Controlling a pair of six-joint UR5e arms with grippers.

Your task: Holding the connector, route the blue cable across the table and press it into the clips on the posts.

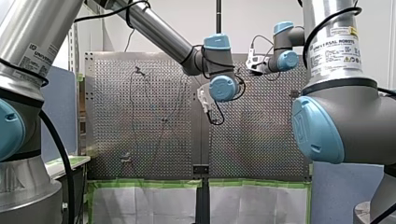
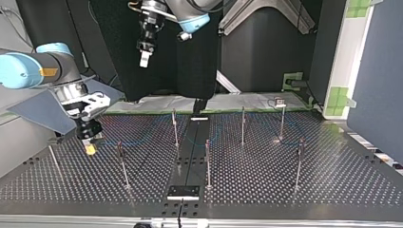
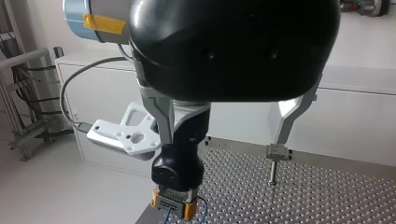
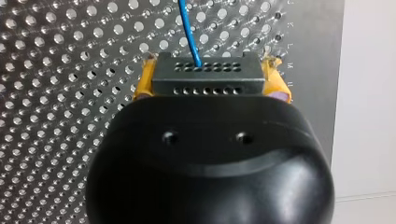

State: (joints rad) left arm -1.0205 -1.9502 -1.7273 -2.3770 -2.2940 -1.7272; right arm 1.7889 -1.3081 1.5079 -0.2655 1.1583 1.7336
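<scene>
Front view: the blue cable (image 1: 131,116) loops thinly over the surface (image 1: 261,140). Top view: my right claw (image 2: 90,144) hangs low at the view's left, beside a post (image 2: 121,161). Left wrist view: my left claw (image 3: 222,144) is spread, empty. Right wrist view: yellow pads (image 4: 142,84) clench a grey, hole-dotted connector (image 4: 205,74); the cable exits its middle.

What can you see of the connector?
The connector is a small, dark grey rectangular block, metal-looking, with rows of small holes on two faces. It is clamped between the yellow pads of my right gripper, low over the perforated table near its edge. A blue cable leaves its far face.
</scene>
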